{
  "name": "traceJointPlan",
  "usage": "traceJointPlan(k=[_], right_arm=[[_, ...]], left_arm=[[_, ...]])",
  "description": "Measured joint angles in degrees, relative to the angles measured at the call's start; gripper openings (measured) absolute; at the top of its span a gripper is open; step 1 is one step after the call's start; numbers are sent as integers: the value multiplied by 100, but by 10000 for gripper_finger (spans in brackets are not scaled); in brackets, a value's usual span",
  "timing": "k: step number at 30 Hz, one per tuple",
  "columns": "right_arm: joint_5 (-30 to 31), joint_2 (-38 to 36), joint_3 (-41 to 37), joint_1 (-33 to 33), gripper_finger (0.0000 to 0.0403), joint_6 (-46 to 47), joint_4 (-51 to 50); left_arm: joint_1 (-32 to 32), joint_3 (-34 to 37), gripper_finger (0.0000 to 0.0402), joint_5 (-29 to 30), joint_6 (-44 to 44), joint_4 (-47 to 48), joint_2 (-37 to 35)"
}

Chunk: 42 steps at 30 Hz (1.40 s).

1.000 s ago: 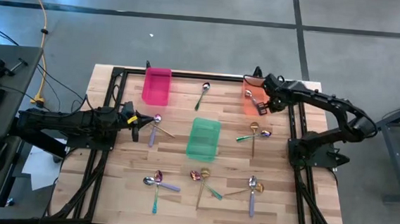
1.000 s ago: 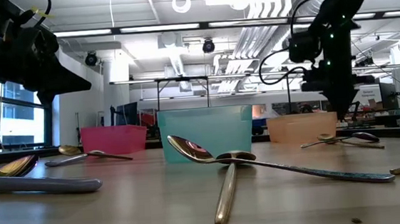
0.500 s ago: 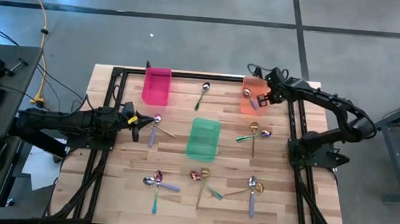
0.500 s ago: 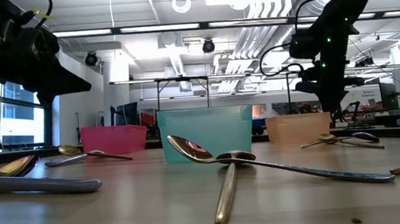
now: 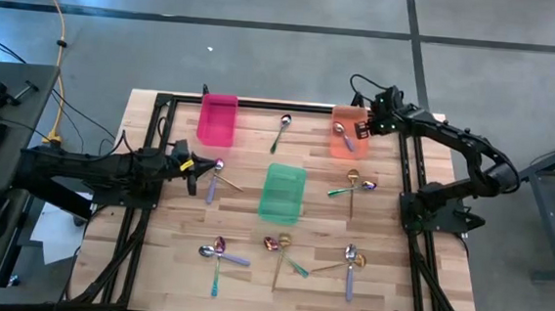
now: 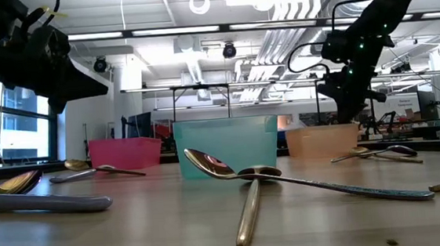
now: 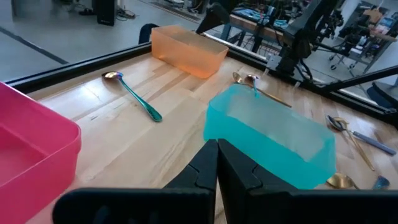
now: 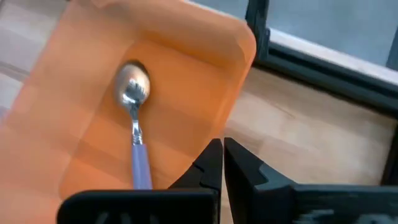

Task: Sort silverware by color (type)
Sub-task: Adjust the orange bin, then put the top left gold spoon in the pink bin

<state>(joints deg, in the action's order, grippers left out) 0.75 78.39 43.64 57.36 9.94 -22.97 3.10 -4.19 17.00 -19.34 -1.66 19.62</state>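
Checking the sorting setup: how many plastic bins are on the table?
3. The pink bin sits at the far left, the orange bin at the far right with one purple-handled spoon inside, and the green bin stands mid-table, nearer the camera.

Purple-handled spoon's (image 8: 135,134) handle end behind the right tool (image 8: 222,163).

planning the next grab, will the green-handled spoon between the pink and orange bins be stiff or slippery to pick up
The green-handled spoon looks like thin metal, so it is probably stiff and light. It lies flat on the wooden table, leaving the jaws little to get under. Its glossy handle may slip, and a push would likely slide it rather than roll it.
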Motion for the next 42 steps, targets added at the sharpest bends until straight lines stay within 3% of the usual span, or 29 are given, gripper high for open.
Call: traceJointPlan(k=[11,20,26,31,42], right_arm=[[176,-247,593,-123,0,-857,273],[-1583,-461,217,-481,0,-1312,1687],[-2064,-463,-335,-831,0,-1342,3125],[-2085,-462,-626,-1150,0,-1341,4060],[-1853,-463,-708,-1719,0,-1146,4433]], left_arm=[[647,-137,0,-786,-101,-337,749],[1110,-1010,0,-1574,101,486,1859],[1297,-1702,3,-2045,290,1185,2804],[1335,-2233,24,-2454,715,1754,3517],[1344,-3060,97,-2536,1349,2560,4750]])
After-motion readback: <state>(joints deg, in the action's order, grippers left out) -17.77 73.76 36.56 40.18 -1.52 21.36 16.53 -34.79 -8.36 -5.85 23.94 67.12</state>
